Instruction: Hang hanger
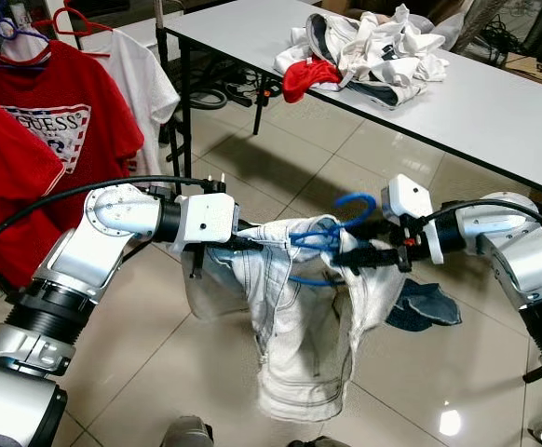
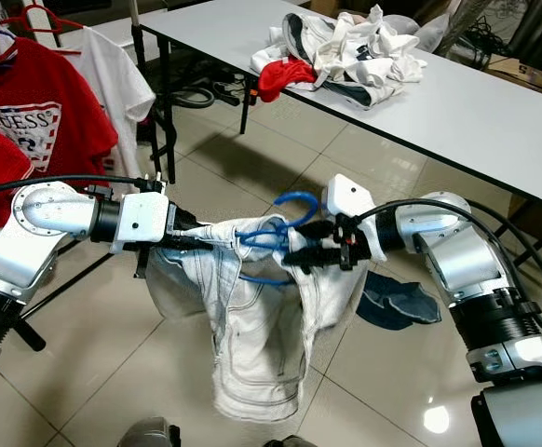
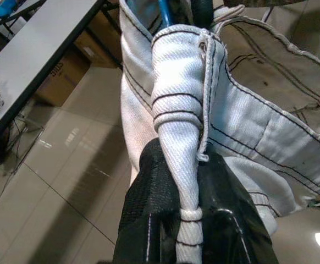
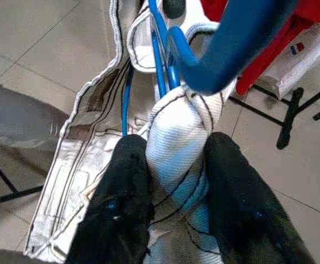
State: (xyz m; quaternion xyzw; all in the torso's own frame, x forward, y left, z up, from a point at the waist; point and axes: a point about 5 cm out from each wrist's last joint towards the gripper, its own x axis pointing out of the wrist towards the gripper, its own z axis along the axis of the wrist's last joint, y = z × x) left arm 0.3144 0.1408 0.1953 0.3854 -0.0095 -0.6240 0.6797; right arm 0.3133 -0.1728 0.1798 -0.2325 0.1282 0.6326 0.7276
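Both arms reach inward at chest height over open tiled floor (image 1: 141,372), the counter (image 1: 494,112) edge beyond them. The left gripper (image 1: 252,240) has its jaws clamped on the pale jeans (image 1: 299,335) waistband; the right gripper (image 1: 350,261) pinches bunched denim just under the blue hanger (image 1: 331,233) hook between them.

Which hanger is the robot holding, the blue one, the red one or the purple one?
The blue hanger. It sits inside the pale shorts gripped by the left gripper and right gripper. The red hanger and purple hanger carry shirts on the rack.
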